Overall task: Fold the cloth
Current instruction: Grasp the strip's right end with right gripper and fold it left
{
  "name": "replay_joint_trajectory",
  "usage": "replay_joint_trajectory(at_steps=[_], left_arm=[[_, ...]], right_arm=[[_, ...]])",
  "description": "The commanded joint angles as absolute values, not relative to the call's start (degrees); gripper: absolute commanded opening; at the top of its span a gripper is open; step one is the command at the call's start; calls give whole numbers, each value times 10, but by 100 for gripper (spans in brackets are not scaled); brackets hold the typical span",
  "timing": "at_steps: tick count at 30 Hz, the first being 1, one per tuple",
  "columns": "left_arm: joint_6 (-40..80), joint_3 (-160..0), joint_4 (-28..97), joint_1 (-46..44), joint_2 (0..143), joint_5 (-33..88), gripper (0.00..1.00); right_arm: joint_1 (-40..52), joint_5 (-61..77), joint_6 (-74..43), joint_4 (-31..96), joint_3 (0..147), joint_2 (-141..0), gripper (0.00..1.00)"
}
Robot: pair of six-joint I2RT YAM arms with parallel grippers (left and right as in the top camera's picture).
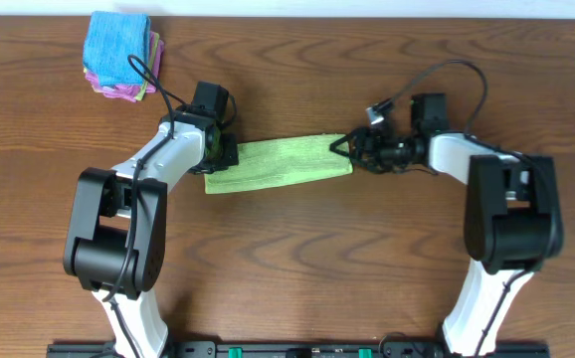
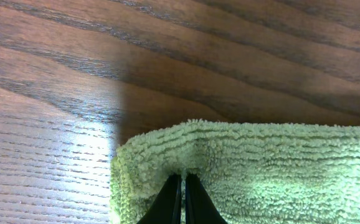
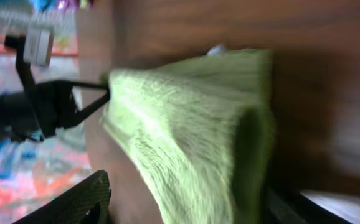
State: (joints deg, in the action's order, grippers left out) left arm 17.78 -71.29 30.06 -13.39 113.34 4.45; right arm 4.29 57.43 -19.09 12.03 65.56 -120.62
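Note:
The green cloth (image 1: 278, 165) lies on the wooden table as a long folded strip, slanting up to the right. My left gripper (image 1: 224, 151) is at its left end. In the left wrist view its fingers (image 2: 183, 182) are shut on a pinch of the cloth (image 2: 273, 168) near the corner. My right gripper (image 1: 351, 151) is at the cloth's right end. In the right wrist view its fingers (image 3: 186, 208) stand wide apart with the cloth (image 3: 180, 124) between them, blurred. The left gripper shows at the far end there.
A stack of folded cloths, blue on top with pink and green below (image 1: 120, 55), sits at the back left corner. Cables loop above both arms. The arm bases stand at the front edge of the table (image 1: 297, 268).

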Motion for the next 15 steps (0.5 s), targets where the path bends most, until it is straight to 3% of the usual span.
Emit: replay_joint_trajectory(at_steps=[1, 5, 6, 11, 15], left_arm=[[178, -685, 326, -135, 1160, 61, 6], [178, -688, 331, -133, 1148, 60, 6], [178, -692, 338, -130, 1141, 60, 6], [178, -727, 385, -113, 1062, 60, 5], [178, -743, 418, -101, 958, 60, 6]], right_arm=[[84, 542, -197, 125, 646, -1238, 61], [88, 543, -213, 126, 660, -1237, 7], [84, 545, -221, 128, 666, -1237, 1], [54, 550, -216, 198, 719, -1222, 2], [33, 442, -181, 325, 771, -1183, 2]])
